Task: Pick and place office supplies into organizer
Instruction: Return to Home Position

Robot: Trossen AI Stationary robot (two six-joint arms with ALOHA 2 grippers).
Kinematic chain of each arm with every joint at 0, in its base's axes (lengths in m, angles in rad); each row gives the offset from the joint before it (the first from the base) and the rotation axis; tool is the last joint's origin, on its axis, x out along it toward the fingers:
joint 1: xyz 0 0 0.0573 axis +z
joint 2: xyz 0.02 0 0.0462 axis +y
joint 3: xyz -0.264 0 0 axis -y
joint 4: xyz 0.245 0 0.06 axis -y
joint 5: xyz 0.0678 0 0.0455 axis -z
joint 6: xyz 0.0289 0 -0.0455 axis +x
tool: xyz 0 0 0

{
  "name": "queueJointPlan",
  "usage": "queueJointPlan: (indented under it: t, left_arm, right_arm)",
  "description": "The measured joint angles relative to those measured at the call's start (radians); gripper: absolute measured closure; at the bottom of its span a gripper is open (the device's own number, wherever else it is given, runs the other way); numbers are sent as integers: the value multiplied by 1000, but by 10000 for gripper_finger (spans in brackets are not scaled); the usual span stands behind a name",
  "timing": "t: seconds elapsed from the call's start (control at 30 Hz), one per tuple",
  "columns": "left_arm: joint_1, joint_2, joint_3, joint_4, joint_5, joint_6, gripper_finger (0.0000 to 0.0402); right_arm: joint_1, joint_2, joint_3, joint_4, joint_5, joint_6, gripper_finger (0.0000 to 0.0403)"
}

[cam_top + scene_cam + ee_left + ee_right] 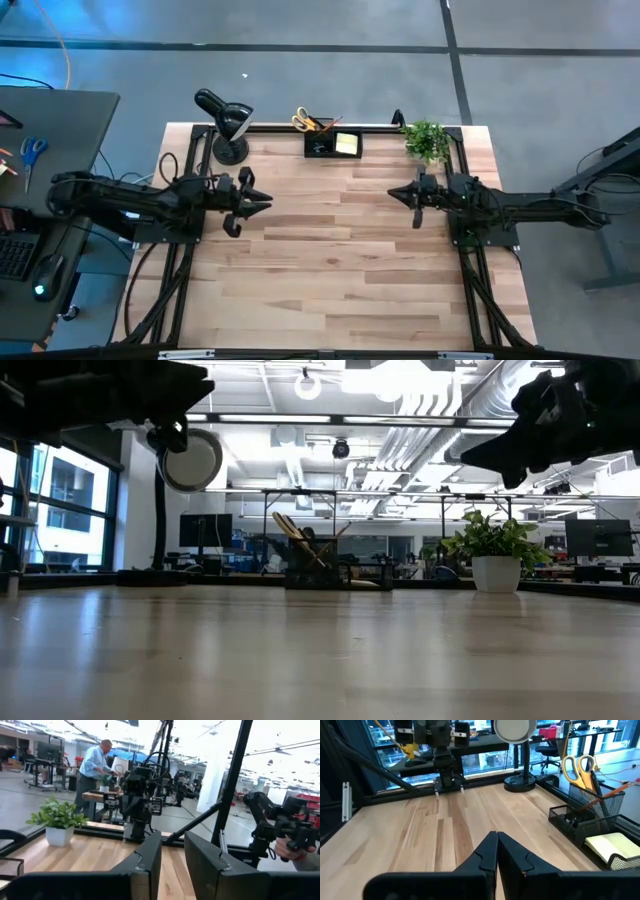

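1. The organizer (322,146), a black wire-mesh box with several compartments, stands at the middle of the table's (340,270) far edge, between a black desk lamp (228,125) and a potted plant (427,140).
2. A yellow sticky-note pad (348,144), square and flat, lies in the organizer's low compartment on the plant side.
3. Yellow-handled scissors (302,120) stand handles-up in the tall mesh cup at the lamp end, leaning outward; their loops are glossy plastic. An orange pencil (620,788) slants out of the same cup beside them.
4. Dark items sit in the low mesh tray next to the cup; what they are cannot be made out.
5. The left gripper (265,202) hangs above the table on the left side, well apart from the organizer, its two flat dark fingers (150,862) parted with a clear gap and nothing between them.
6. The right gripper (392,192) hovers over the right side, facing the left one across bare boards, its tapered fingers (487,851) pressed together and empty.
7. The tabletop is pale butcher-block wood in long glued strips, framed by black metal rails. The lamp has a round base and a round head on a bent neck; the plant's leafy green stems rise from a plain white pot.
8. Beyond the table, a person (92,767) in a blue shirt bends over a far workbench.
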Motion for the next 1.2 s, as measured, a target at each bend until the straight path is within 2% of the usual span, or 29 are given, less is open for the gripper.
queueJointPlan:
  t: [0.13,0.37,0.57,0.7,1.2]
  left_arm:
    - [0,-46,-36,-15,-18,-20,342]
    - [1,-117,-103,-17,-71,-12,397]
    - [0,-197,-126,-23,-27,-11,384]
    - [1,-261,-149,-72,-27,-9,397]
    - [1,-630,-149,-424,-26,-7,392]
  right_arm:
    - [25,-39,0,-27,19,-7,401]
    - [79,-59,0,-81,73,0,402]
    - [128,-61,0,-88,159,0,402]
    - [149,-74,0,-95,181,0,402]
    - [183,-186,0,-192,213,10,402]
